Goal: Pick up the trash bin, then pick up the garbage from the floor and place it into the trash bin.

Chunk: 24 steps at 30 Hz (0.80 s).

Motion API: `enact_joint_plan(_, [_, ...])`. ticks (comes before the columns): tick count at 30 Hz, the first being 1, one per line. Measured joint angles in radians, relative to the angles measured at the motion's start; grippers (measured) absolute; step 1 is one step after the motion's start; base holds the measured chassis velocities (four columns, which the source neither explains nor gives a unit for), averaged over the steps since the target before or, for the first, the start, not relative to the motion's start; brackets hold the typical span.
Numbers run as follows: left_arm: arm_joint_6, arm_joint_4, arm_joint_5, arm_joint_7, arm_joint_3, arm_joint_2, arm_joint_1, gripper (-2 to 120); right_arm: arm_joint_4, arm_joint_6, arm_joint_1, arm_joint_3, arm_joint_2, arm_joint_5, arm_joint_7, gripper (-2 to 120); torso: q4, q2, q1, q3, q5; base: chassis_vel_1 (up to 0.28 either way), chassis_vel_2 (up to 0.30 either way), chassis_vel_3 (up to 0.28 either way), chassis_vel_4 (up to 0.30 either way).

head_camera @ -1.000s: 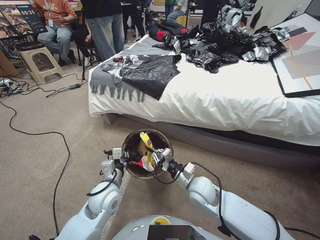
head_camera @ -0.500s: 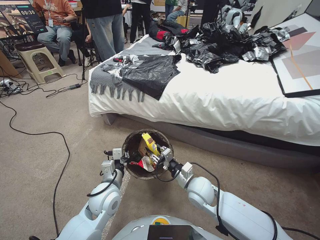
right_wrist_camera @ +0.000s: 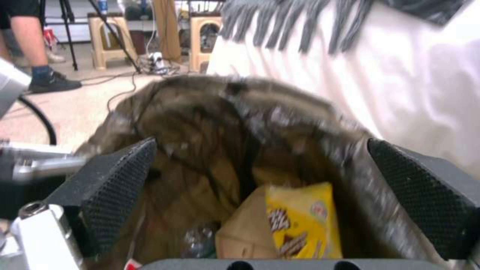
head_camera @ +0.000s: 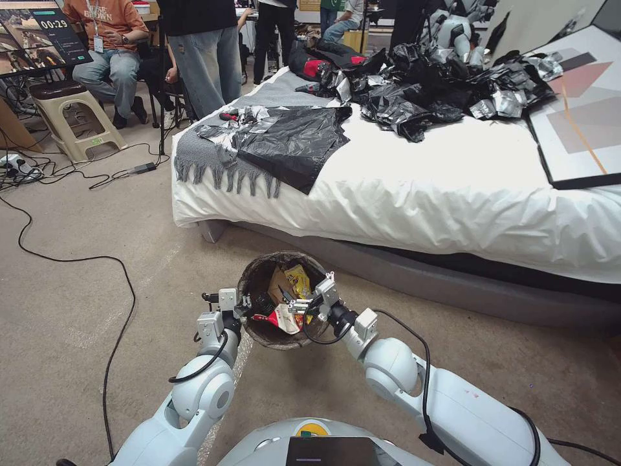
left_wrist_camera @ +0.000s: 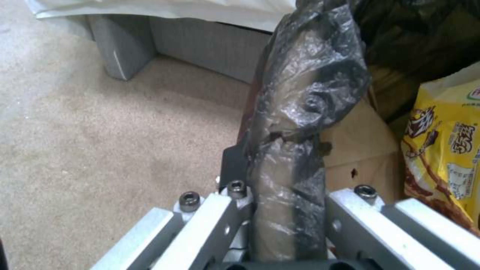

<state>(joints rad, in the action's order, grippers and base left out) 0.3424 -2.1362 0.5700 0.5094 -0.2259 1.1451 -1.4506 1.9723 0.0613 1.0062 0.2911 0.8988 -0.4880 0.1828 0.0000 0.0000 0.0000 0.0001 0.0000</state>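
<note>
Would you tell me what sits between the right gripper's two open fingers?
In the right wrist view, the trash bin's open mouth, with the yellow snack wrapper and brown paper bag inside.

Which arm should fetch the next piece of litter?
Right, probably. The right tool hangs open and empty above the small round bin with its dark liner, the yellow snack wrapper lying inside. The left tool is clamped on the bin's rim.

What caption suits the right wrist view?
Open right gripper above the lined round trash bin, yellow snack wrapper lying inside on a brown paper bag.
</note>
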Motion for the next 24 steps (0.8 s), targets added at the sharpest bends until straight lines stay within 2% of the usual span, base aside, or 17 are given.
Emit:
enact_joint_plan(8, [0.000,0.000,0.000,0.000,0.000,0.000,0.001,3,0.043,0.000,-0.010,-0.033,0.000,-0.016,0.005,100,0.0001,0.000,0.000,0.000,0.0000,0.000,0.000,0.000,0.000])
enact_joint_plan(12, [0.000,0.003,-0.001,0.000,0.003,0.002,0.003,3,0.124,0.010,-0.001,-0.114,0.001,-0.044,0.020,100,0.0001,0.000,0.000,0.000,-0.0001,0.000,0.000,0.000,0.000])
enact_joint_plan(15, [-0.003,0.005,-0.001,-0.001,0.002,0.001,0.003,3,0.191,-0.003,0.032,-0.235,0.002,-0.065,0.065,100,0.0003,0.000,0.000,0.000,-0.0003,0.000,0.000,0.000,0.000])
enact_joint_plan(16, [-0.003,0.005,-0.001,-0.001,0.002,0.001,0.003,3,0.191,-0.003,0.032,-0.235,0.002,-0.065,0.065,100,0.0003,0.000,0.000,0.000,-0.0003,0.000,0.000,0.000,0.000])
enact_joint_plan(20, [-0.012,0.007,-0.005,-0.002,-0.003,0.001,0.002,3,0.219,-0.037,0.136,-0.445,0.003,-0.008,0.115,100,-0.0004,0.000,0.000,0.000,0.0001,0.000,0.000,0.000,0.000])
enact_joint_plan(24, [-0.016,0.007,-0.015,-0.004,-0.013,0.005,-0.004,3,0.221,-0.076,0.183,-0.522,0.014,0.013,0.159,100,-0.0001,0.000,0.000,0.000,0.0002,0.000,0.000,0.000,0.000])
